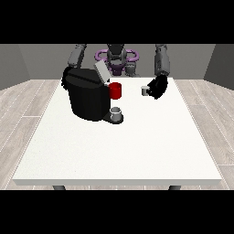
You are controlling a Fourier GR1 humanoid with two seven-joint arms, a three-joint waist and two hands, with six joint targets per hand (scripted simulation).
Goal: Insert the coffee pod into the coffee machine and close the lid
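A: Small pale coffee pod [145,91], right of centre in the upper half, above the white table [119,146]. Greyish-white, squat, roughly cylindrical. Bears no readable print.

B: Held by what?

A: Clasped at the front of the black hand at the view's right [157,87]. Fingers curled round the pod, pod poking out toward the frame's centre. Forearm rising grey toward the upper right.

B: And to the left of it?

A: Red cup [115,90], just left of centre, tucked against the coffee machine [87,96]. Well apart from the pod, bare table between.

B: Looks of the machine?

A: Bulky, black, rounded, filling the upper left of the tabletop. Grey lid [101,71] tilted up, standing open above the top. No brand, label or lettering legible anywhere on it.

B: Anything under the spout?

A: Small grey cup [117,113] on the black drip base at the machine's lower right, below the red cup.

B: Other hand?

A: Mostly hidden behind the machine at the view's left; only the grey arm [77,55] showing above it and part of the black hand past its left edge. Impossible to tell how the fingers lie.

B: Further out?

A: Robot torso [117,57] at top centre with purple rings either side. Wooden floor [27,105] around the table, grey walls behind.
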